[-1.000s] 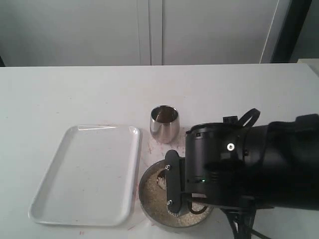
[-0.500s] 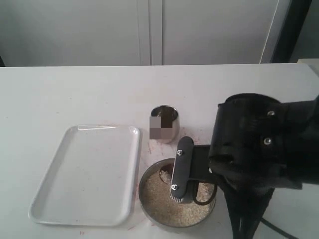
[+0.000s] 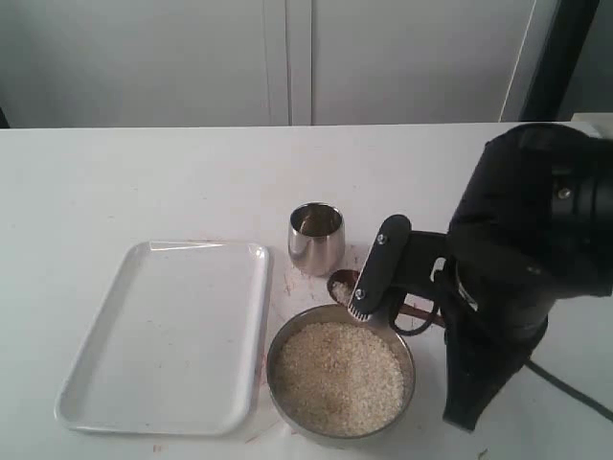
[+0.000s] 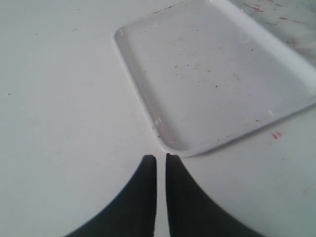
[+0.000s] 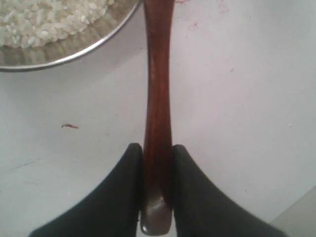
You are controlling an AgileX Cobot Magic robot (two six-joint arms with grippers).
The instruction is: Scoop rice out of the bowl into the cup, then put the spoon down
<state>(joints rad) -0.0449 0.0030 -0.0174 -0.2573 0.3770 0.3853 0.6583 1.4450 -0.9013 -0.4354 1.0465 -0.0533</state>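
The wide steel bowl (image 3: 280, 359) holds a level mass of rice (image 3: 337, 376) near the table's front edge. Just behind it stands the small steel cup (image 3: 316, 240). My right gripper (image 3: 370, 299) is shut on the handle of the reddish-brown spoon (image 3: 343, 286). The spoon's oval end hangs between the bowl's far rim and the cup, with pale grains on it. In the right wrist view the spoon (image 5: 157, 89) runs out from my right gripper (image 5: 158, 147) past the bowl (image 5: 74, 53) and the rice (image 5: 44, 19). My left gripper (image 4: 160, 158) is slightly open and holds nothing.
A white rectangular tray (image 3: 168, 331) lies left of the bowl; its corner sits just ahead of the left gripper, where the tray (image 4: 212, 79) shows a few specks. The right arm's black bulk (image 3: 522, 259) fills the table's right side.
The right arm has turned its gripper almost in place. The spoon has come out of the rice and now hangs past the bowl's far rim, near the cup.
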